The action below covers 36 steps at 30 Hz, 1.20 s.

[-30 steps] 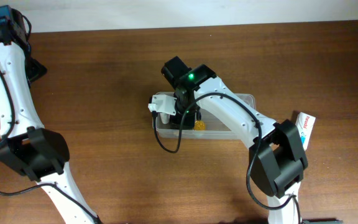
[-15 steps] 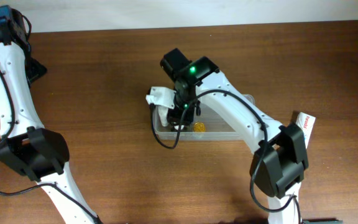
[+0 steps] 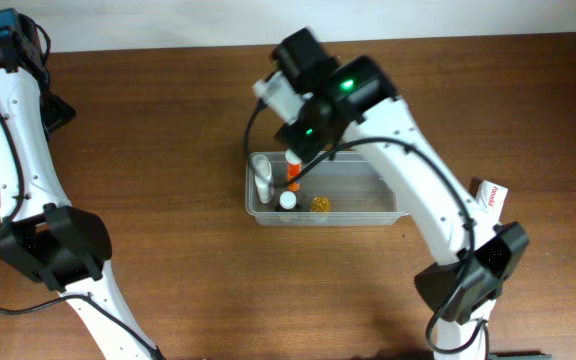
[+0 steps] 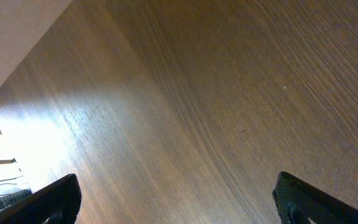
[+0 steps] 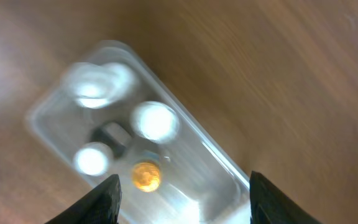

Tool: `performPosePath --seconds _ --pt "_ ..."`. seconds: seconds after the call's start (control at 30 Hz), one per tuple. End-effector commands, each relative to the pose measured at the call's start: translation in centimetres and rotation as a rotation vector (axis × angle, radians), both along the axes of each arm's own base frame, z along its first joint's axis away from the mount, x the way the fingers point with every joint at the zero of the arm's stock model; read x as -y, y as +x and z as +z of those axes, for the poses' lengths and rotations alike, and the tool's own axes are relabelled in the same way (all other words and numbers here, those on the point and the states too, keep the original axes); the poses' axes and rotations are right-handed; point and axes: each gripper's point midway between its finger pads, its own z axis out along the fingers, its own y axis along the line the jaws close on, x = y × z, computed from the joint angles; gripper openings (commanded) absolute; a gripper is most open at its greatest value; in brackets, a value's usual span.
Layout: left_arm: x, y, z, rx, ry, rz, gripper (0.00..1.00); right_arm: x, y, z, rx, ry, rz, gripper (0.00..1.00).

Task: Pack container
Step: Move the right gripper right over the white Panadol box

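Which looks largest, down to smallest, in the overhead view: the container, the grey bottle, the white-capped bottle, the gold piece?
1. container
2. grey bottle
3. white-capped bottle and gold piece: they look about alike, so unranked.

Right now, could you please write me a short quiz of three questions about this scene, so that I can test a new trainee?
1. True or false: the right end effector is shut on a bottle.
2. Where does the small golden item lie? A) inside the container; B) outside it, near its left end; C) outside it, near its right end.
3. Fill the gap: the left end effector is open above the table and holds ____.

Key: 1) false, its fingers are apart and hold nothing; 2) A; 3) nothing.
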Motion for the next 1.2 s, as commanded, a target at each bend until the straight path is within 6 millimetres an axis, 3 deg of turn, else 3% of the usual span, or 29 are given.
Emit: performPosePath --seconds 0.0,0.03,0.13,0.3,0.5,0.67,1.17 --pt "-0.2 0.2 0.5 0.007 0.018 -0.006 0.99 6.7 2.3 1.9 0.026 0.02 -0.363 0.57" --pt "-0.2 0.2 0.5 0.007 0.018 -0.006 0.99 9.4 2.6 1.6 -0.004 0.023 -0.475 0.58" --pt "-0.2 0.2 0.5 0.007 0.018 -0.006 0.99 14.2 2.6 1.2 -0.058 0.028 -0.675 0.61" --pt "-0.2 0.2 0.5 0.007 0.018 -0.006 0.99 21.0 1.6 0.7 -0.129 0.02 -0.917 0.71" --pt "-0.2 0.2 0.5 0.007 0.018 -0.006 0.99 27.5 -0.8 -0.2 -0.223 0.005 -1.148 0.82" --pt "-0.2 0.2 0.5 0.007 0.018 -0.006 0.99 31.0 -3.2 -2.3 -0.325 -0.024 -1.286 0.88" --pt "-0.2 0.2 0.5 0.007 0.018 -0.006 0.99 36.0 -7.0 -12.8 -0.497 -0.066 -1.437 0.97"
